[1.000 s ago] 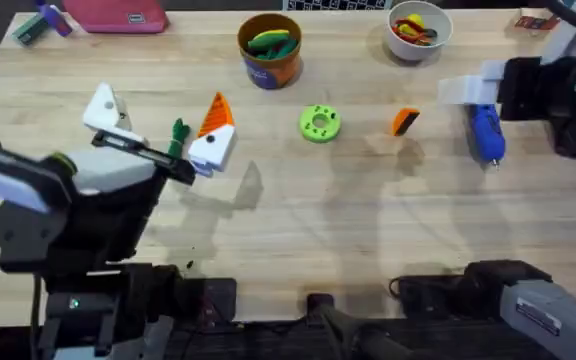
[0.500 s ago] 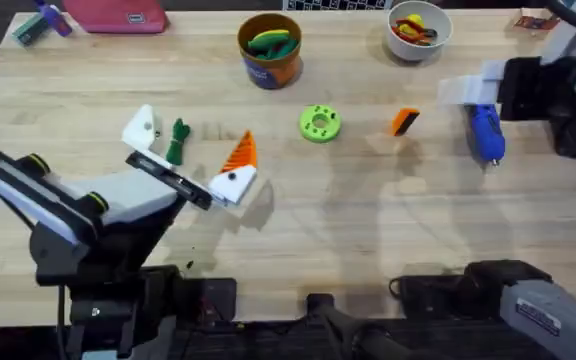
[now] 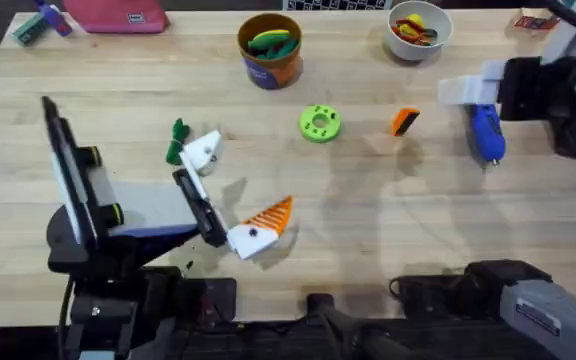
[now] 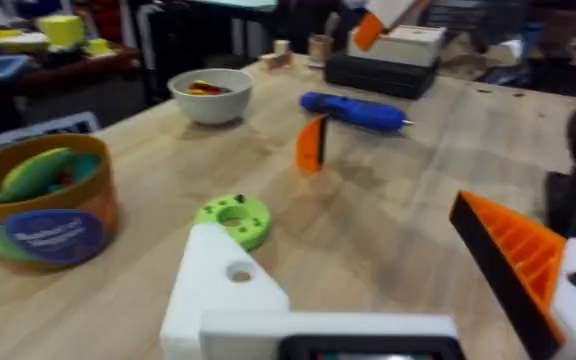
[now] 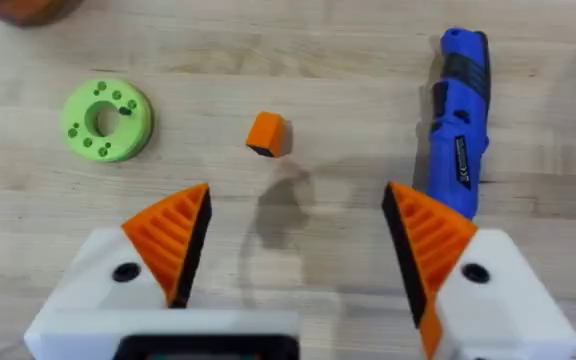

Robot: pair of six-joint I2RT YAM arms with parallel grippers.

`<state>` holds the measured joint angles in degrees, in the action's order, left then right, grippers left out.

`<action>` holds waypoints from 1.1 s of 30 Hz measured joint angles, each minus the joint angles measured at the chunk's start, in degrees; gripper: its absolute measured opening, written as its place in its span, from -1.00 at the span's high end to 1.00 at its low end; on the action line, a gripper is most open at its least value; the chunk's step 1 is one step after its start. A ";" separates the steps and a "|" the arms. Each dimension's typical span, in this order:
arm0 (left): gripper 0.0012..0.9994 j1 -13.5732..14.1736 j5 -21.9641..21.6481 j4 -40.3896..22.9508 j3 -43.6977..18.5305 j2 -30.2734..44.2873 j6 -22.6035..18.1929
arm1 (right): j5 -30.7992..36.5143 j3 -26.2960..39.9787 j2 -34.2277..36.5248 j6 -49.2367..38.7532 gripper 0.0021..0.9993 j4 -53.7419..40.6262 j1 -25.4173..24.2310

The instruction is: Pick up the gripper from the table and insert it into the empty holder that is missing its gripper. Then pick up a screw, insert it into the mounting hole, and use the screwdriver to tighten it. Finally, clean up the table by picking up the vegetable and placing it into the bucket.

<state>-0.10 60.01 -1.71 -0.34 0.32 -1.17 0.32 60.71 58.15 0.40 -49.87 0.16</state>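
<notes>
Left tool spread wide and empty over the counter, right tool likewise agape above the small orange gripper, lying apparently untouched between holder and screwdriver.

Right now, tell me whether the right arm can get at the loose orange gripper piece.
Probably yes. The right gripper hangs open above bare table, with the orange gripper piece just ahead of its fingers. The green holder and blue screwdriver lie off to either side.

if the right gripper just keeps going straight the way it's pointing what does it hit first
Probably the small loose orange wedge-shaped gripper piece, centred ahead of the right gripper and its open jaws; depth is unclear.
</notes>
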 joint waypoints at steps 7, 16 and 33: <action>-0.97 0.73 2.80 -2.98 0.00 0.00 -0.04 | 0.00 0.00 0.00 0.00 -0.99 0.00 0.00; -0.97 0.73 4.49 -4.75 -0.04 0.00 0.13 | 0.00 0.00 0.00 0.02 -0.99 0.00 0.00; -0.97 0.73 6.07 -5.01 -0.04 -0.02 0.13 | 0.00 0.00 0.00 0.00 -0.99 0.00 0.00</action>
<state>0.62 66.08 -6.72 -0.38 0.30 -1.04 0.32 60.71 58.15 0.40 -49.87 0.16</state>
